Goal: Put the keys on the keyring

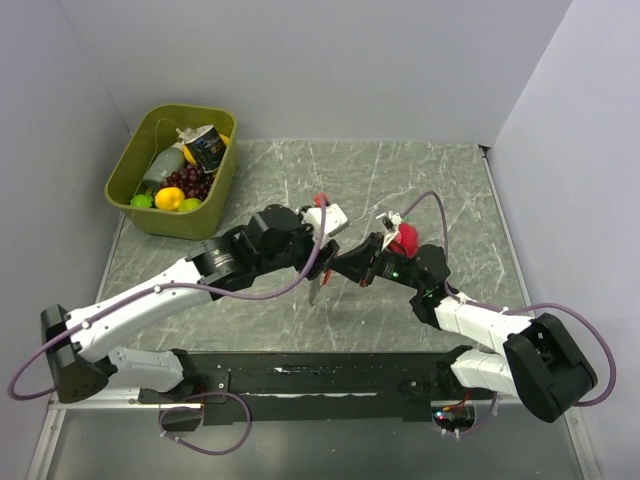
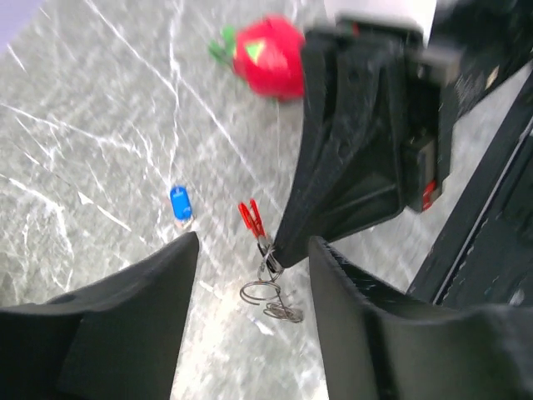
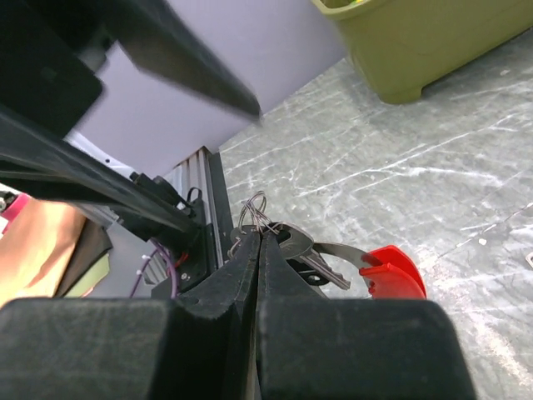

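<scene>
Rail: black strip (image 1: 330, 380) ran along the near edge of the table (image 1: 430, 180), carrying both arm bases, well in front of the red toy fruit (image 1: 404, 240).
Bin: olive-green bin (image 1: 186, 222) sat far left of the toy fruit and further back, with grapes, a lemon, a lime and a tin inside.
Left arm: white and black left arm (image 1: 150, 300) reached from the near-left corner toward mid-table and ended left of the toy fruit.
Left gripper: the left gripper (image 2: 253, 242) pointed mostly sideways toward the right gripper, high above the table, left of the toy fruit; its fingers stood apart with nothing clamped between them.
Blue key: the blue key (image 2: 180, 204) lay flat on the table, on its own, left of the toy fruit and nearer the rail; it touched neither gripper.
Keyring: the keyring (image 2: 252, 218), a red clip with wire rings hanging under it, hung left of the toy fruit, just right of the blue key; whether the lowest rings touched the table could not be told.
Silver keys: the silver keys (image 3: 312, 257) lay bunched against the red clip in the right wrist view.
Right gripper: the right gripper (image 3: 258, 240) had its fingers pressed together on the keyring's metal rings, just left of the toy fruit.
Right arm: the right arm (image 1: 480, 320) stretched from the near-right corner, its wrist just beside the toy fruit.
Toy fruit: red with a green top, resting on the grey marbled table right of centre.
</scene>
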